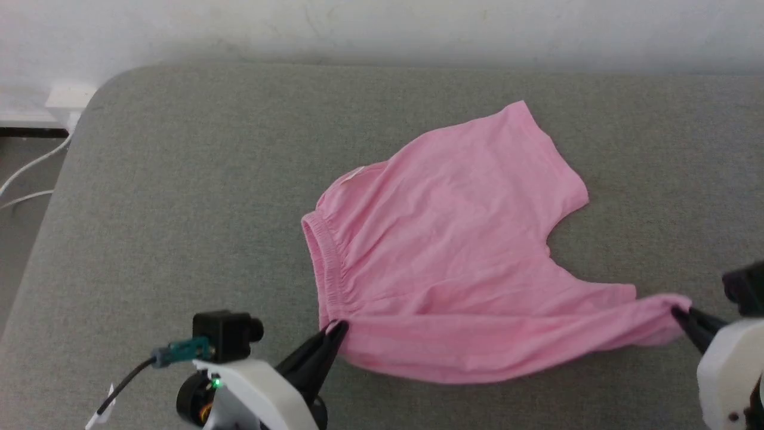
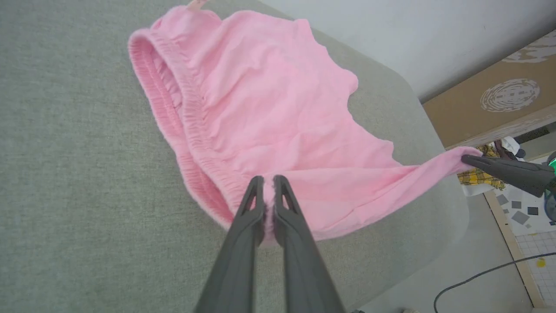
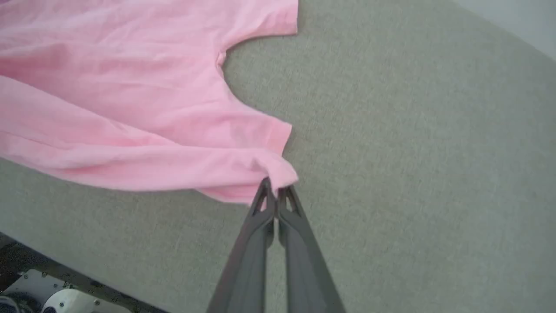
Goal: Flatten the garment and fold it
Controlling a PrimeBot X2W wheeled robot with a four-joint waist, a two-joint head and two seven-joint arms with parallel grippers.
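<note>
The garment [image 1: 453, 239], a light-pink pair of shorts, lies on the grey cushion, waistband [image 1: 325, 263] to the left with a small white label [image 1: 352, 174]. My left gripper [image 1: 337, 326] is shut on the waistband's near corner, the cloth pinched between its tips [image 2: 268, 180]. My right gripper [image 1: 677, 310] is shut on the near leg's hem corner [image 3: 273, 182]. The near edge of the garment [image 2: 260, 100] is stretched and lifted between both grippers [image 2: 467, 158]. The far leg [image 3: 260, 17] lies flat.
The grey cushion [image 1: 179, 197] has free room left of and behind the shorts. A white wall runs along its back. White cables [image 1: 30, 173] trail on the floor at the far left. A cardboard box [image 2: 499, 100] stands beyond the cushion's end.
</note>
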